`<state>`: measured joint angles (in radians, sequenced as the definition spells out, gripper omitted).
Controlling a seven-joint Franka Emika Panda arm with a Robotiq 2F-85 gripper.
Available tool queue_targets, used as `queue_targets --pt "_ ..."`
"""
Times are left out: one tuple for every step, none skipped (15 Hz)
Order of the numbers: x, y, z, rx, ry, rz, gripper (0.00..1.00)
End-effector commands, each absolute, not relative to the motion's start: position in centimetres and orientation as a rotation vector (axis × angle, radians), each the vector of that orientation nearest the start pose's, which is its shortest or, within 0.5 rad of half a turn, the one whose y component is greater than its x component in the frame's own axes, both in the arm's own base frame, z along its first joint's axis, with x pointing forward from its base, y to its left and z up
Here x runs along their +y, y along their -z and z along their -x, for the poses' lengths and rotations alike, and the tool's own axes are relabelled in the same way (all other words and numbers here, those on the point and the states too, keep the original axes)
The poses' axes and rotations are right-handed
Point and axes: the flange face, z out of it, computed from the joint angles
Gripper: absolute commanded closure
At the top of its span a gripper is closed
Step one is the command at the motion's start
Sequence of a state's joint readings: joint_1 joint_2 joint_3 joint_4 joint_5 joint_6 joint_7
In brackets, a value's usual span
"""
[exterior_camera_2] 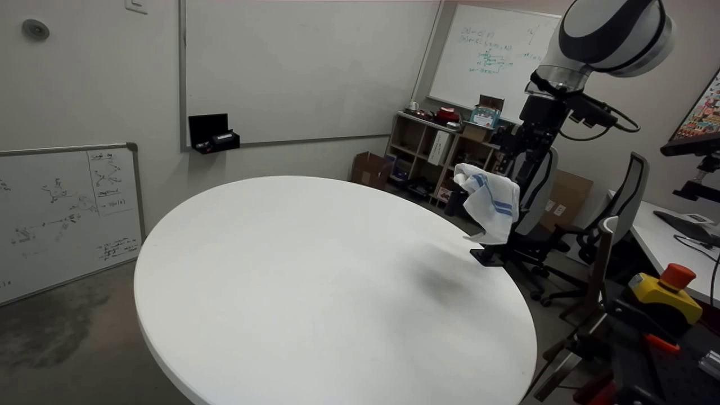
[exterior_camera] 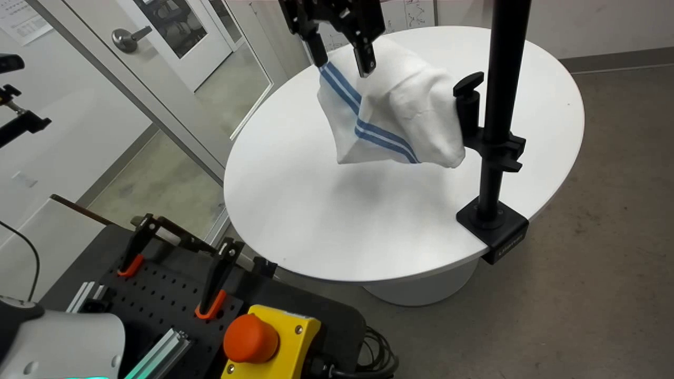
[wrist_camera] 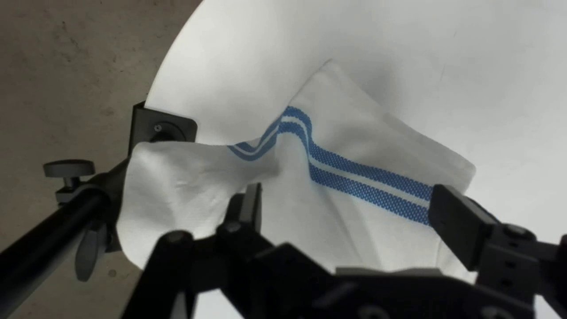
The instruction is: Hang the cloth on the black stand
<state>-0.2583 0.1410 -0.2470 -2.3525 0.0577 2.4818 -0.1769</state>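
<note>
The white cloth with blue stripes (exterior_camera: 384,113) hangs in the air above the round table, draped beside the black stand (exterior_camera: 503,79) at the height of its clamp. It also shows in an exterior view (exterior_camera_2: 490,205) and in the wrist view (wrist_camera: 301,208). What bears it underneath is hidden by its folds. The stand's pole (wrist_camera: 53,246) shows at the lower left of the wrist view, with one cloth end against its clamp. My gripper (exterior_camera: 343,68) is open, its fingers wide apart over the cloth. In the wrist view the gripper (wrist_camera: 347,212) has cloth below and between its fingers, not pinched.
The white round table (exterior_camera: 295,210) lies under the cloth, and the stand's base (exterior_camera: 492,226) is clamped at its edge. A black bench with a yellow box and red button (exterior_camera: 271,342) stands near the table. Chairs and shelves (exterior_camera_2: 422,140) are behind the arm.
</note>
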Motion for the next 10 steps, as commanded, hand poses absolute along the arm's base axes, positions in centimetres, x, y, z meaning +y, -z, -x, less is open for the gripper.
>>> queue_targets --pt "-24.2 -26.8 -44.5 0.575 -0.013 3.096 0.0" --pt "-24.2 -26.8 -44.4 0.574 -0.016 3.095 0.0" --pt "-24.1 -26.7 -44.4 0.573 -0.017 3.093 0.0" --pt "-24.1 -26.8 -44.4 0.571 -0.016 3.091 0.0" --pt "-24.0 -26.9 -44.3 0.569 -0.016 3.088 0.0" --pt "-23.8 -27.1 -44.2 0.558 -0.016 3.083 0.0" --pt "-23.4 -27.4 -44.0 0.536 -0.026 3.072 0.0" --pt "-22.9 -27.7 -43.8 0.502 -0.047 3.063 0.0" --pt "-22.3 -27.9 -43.5 0.457 -0.079 3.05 0.0" --pt "-21.8 -28.1 -43.3 0.415 -0.105 3.038 0.0"
